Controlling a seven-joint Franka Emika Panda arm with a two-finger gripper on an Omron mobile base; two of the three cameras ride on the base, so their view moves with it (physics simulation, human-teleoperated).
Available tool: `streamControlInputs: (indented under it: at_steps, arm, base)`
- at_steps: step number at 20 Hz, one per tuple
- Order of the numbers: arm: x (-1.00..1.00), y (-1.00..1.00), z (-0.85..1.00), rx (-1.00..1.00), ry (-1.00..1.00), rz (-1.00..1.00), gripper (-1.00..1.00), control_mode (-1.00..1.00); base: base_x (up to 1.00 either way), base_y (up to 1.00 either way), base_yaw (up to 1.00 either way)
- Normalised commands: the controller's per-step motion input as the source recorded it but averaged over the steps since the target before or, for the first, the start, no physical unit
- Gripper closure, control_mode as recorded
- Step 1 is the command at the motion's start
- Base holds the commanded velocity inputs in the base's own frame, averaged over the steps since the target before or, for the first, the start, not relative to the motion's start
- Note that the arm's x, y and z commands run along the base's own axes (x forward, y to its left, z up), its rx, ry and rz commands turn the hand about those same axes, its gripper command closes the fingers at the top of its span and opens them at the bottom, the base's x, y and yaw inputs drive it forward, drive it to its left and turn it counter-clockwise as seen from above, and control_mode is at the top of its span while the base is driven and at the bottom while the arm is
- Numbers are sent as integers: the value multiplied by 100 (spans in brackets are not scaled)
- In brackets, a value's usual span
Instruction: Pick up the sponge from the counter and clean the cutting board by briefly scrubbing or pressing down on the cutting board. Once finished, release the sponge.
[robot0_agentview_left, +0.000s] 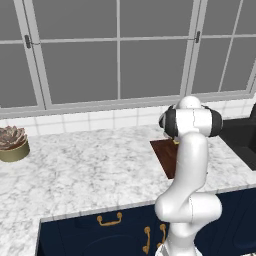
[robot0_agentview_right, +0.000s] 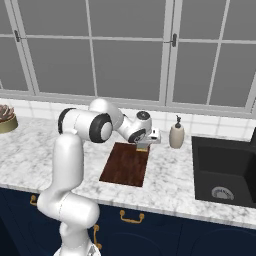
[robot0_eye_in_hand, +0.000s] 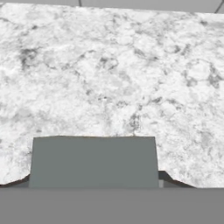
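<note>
The tool (robot0_agentview_right: 143, 145) hangs low at the far right corner of the cutting board (robot0_agentview_right: 125, 165), clamped on the sponge (robot0_eye_in_hand: 93, 162), whose flat grey-green top sits between the fingers in the hand view. The sponge looks soft under its scouring layer; the board is thin, dark reddish wood on the polished marbled tabletop (robot0_agentview_right: 170, 182). Pressing this near the edge could miss the board or nudge the soap bottle (robot0_agentview_right: 176, 134) nearby.
</note>
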Motion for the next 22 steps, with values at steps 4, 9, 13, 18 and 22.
streamControlInputs:
  at_steps: [4, 9, 13, 18, 22]
  arm:
    - [-9, -8, -28, 0, -5, 0, 100, -100]
    - [-14, 0, -1, 0, -11, 0, 100, -100]
    - [-31, 0, -5, 0, -4, 0, 100, -100]
    - [-40, 0, -14, 0, -1, 0, 100, -100]
    - [-39, 0, -18, 0, 0, 0, 100, -100]
  base:
    - [0, 0, 0]
    - [0, 0, 0]
    - [0, 0, 0]
    - [0, 0, 0]
    - [0, 0, 0]
